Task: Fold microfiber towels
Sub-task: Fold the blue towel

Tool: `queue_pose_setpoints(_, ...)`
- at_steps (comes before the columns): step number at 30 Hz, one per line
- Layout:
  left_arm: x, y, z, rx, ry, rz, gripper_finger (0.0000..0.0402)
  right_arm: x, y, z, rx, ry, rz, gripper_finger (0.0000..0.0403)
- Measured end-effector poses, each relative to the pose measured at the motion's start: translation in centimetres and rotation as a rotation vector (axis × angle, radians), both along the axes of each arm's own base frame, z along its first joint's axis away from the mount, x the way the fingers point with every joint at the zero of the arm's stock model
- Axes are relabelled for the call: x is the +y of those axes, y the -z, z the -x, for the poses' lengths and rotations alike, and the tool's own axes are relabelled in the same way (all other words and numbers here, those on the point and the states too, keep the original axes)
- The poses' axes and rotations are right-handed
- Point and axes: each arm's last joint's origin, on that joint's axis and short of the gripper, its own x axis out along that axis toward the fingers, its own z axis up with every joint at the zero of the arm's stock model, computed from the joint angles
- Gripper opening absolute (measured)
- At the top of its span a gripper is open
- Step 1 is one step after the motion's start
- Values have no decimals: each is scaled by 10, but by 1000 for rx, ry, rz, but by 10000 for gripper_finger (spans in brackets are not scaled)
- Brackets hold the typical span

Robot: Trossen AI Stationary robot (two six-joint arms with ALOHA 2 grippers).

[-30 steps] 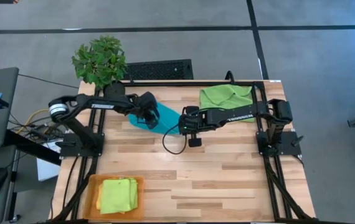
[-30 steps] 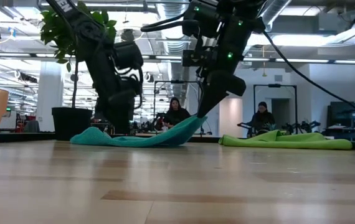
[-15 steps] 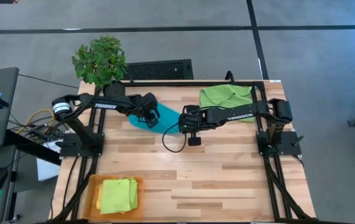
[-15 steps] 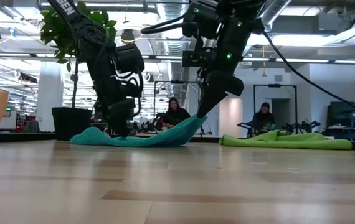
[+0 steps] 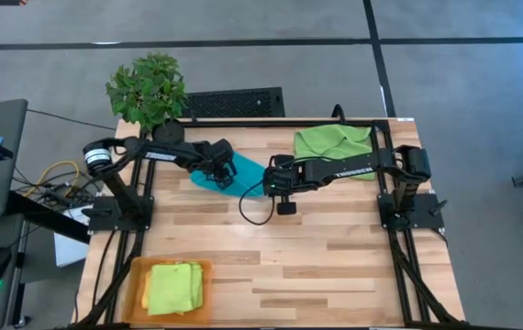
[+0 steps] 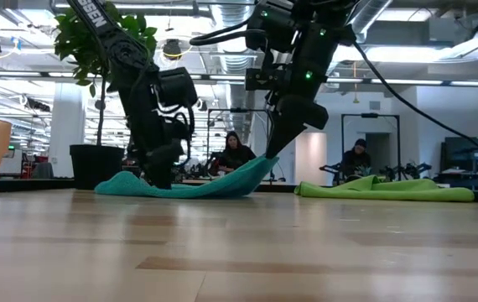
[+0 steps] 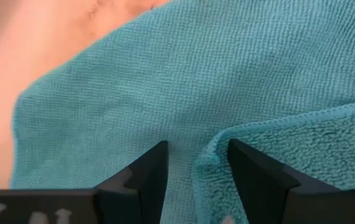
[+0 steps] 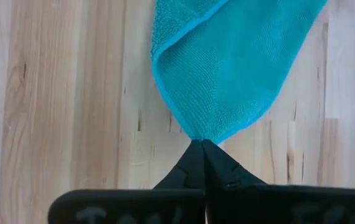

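High view — plant; lime towel beside teal towel

**Occlusions and cut-offs**

High view: left gripper covers the middle of the teal towel; its fingertips aren't visible there. Right gripper hides the towel corner it pinches. Lime green towel runs under the right arm, near edge hidden. Folded towels in the orange tray: layer count unreadable.

Low view: tray cut off at the picture's edge. Left fingertips merge with the cloth, contact unclear.

Left wrist view: towel overruns the picture's edges.
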Motion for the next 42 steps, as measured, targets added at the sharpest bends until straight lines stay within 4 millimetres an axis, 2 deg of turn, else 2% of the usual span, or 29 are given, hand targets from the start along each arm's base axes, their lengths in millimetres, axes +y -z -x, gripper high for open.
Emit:
queue_pose_setpoints(4,1,5,-7,-3,5,-8,160,0,0,0,2,0,0,6)
queue_pose_setpoints(7,1,2,-10,-8,12,-8,141,0,0,0,5,0,0,6)
queue_pose_setpoints(12,1,-11,-10,18,40,11,71,0,1,2,25,4,7,6)
queue_pose_setpoints(16,-2,-24,-7,46,41,23,13,-3,1,7,66,78,101,6)
queue_pose_setpoints(22,-14,-39,-3,46,70,31,8,-10,2,12,104,140,126,6)
queue_pose_setpoints(26,-34,-53,1,46,96,43,3,-11,2,15,128,145,145,6)
queue_pose_setpoints(32,-87,-68,7,87,177,90,2,-1,-13,26,141,159,133,6)
queue_pose_setpoints(37,-127,-74,11,89,233,94,1,8,-37,36,76,143,128,6)
queue_pose_setpoints(42,-142,-92,20,-3,169,-43,0,9,-65,45,-36,165,156,6)
